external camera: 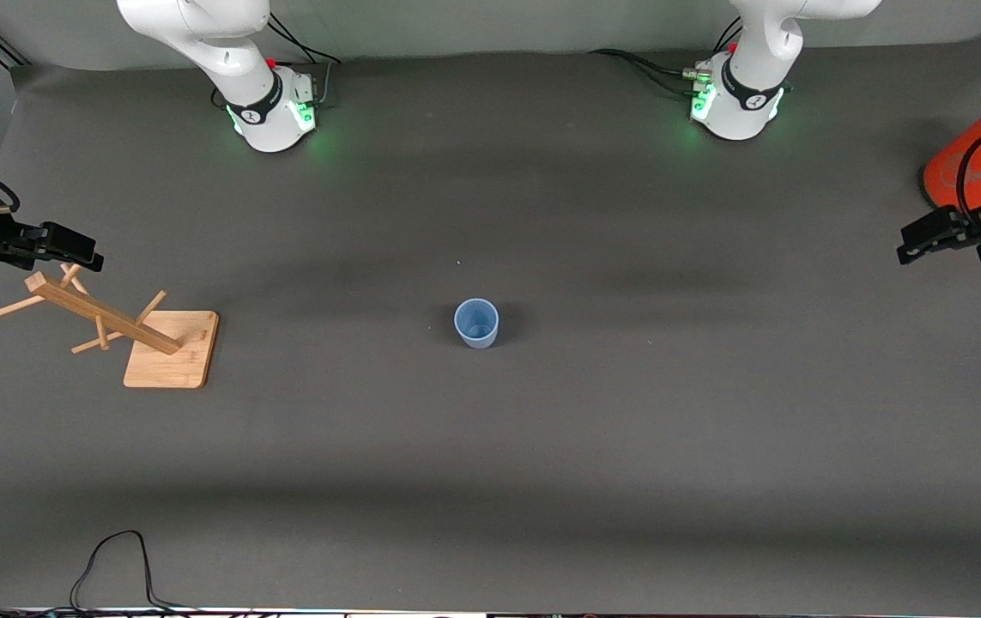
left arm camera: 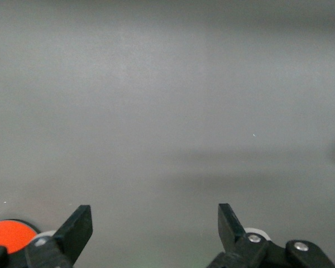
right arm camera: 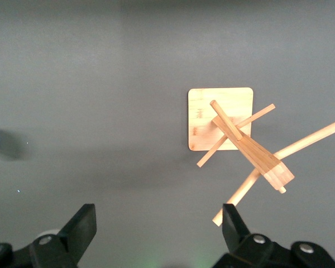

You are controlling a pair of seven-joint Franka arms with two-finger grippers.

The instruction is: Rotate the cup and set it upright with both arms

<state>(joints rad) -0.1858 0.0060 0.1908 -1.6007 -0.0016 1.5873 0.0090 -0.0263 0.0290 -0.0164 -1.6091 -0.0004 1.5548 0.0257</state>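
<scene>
Blue cup upright mid-tabletop, untouched; left tool, right tool released, waiting at ends. Next: approach.

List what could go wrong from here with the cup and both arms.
1. The cup already stands rim up, alone mid-table; a careless grasp could tip it.
2. The right end effector, open, hangs over the wooden peg rack; dropping straight down could snag a peg.
3. The left end effector, open, is beside the orange cylinder at its end of the table; a sweep could knock it.
</scene>
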